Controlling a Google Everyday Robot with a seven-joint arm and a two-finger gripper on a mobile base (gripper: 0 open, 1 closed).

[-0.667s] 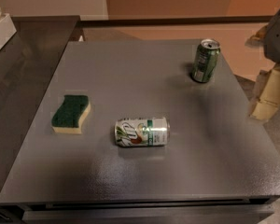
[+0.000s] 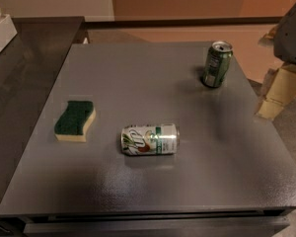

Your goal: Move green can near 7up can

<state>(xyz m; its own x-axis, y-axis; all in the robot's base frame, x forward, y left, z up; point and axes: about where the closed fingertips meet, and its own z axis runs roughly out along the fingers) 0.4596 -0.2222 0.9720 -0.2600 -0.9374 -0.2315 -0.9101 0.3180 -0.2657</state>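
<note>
The green can (image 2: 217,64) stands upright at the far right of the grey table (image 2: 138,83); it is dark green with a silver top. The 7up can (image 2: 149,139) lies on its side near the table's middle front, white and silver with a green logo and a red spot. My gripper (image 2: 280,92) hangs at the right edge of the view, beyond the table's right side. It is higher than the green can, to its right, and apart from it. It holds nothing that I can see.
A green and yellow sponge (image 2: 75,121) lies on the table's left part. A darker counter (image 2: 19,73) adjoins the table on the left, with a white object (image 2: 0,33) at its far left. A tan floor lies behind.
My gripper has shifted slightly up and to the left at the right edge. The cans and the sponge have not moved.
</note>
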